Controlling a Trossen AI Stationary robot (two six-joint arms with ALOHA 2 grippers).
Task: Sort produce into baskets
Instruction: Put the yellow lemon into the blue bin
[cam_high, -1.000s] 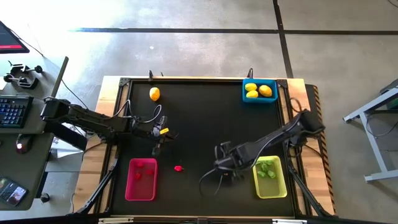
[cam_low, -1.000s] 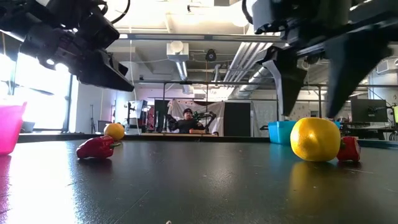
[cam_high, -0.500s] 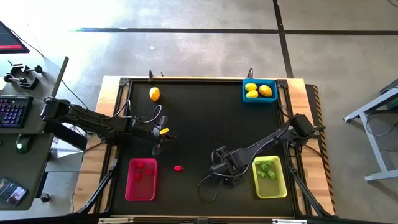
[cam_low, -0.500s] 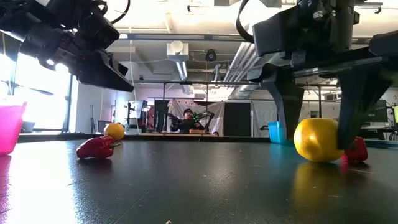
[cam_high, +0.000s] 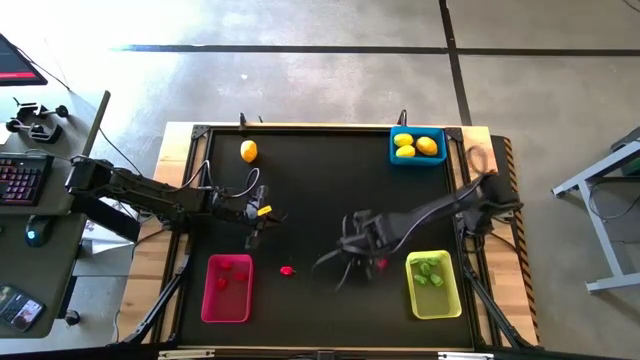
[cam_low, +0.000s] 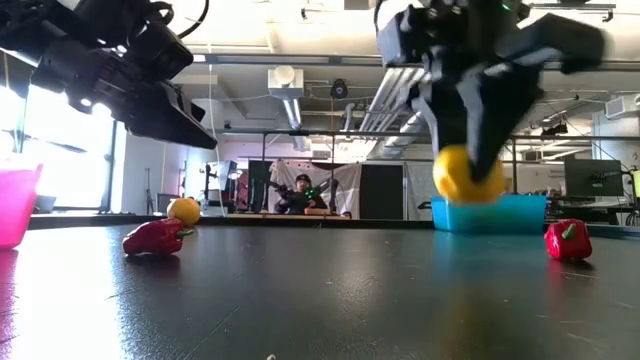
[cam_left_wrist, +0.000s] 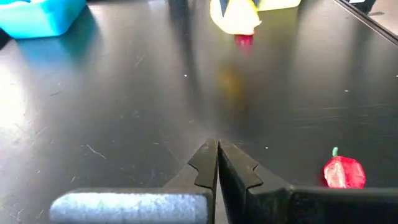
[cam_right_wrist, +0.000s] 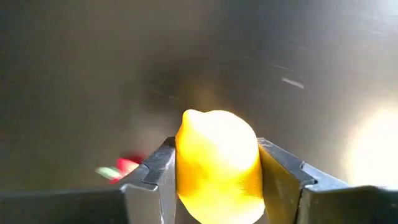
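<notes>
The lemon (cam_right_wrist: 216, 165), smooth, yellow and egg-shaped, is seen only in the wrist and low views, clamped in the right gripper (cam_right_wrist: 216, 168) above the table (cam_high: 320, 200). In the high view it is hidden by that blurred gripper, left of the yellow-green basket (cam_high: 434, 285). The left gripper (cam_left_wrist: 217, 163), fingers together, is held empty near the table's left side.

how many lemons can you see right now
3. Two lie in the blue basket at the far right corner, and one held lemon is clamped in the right end effector, lifted off the table.
</notes>
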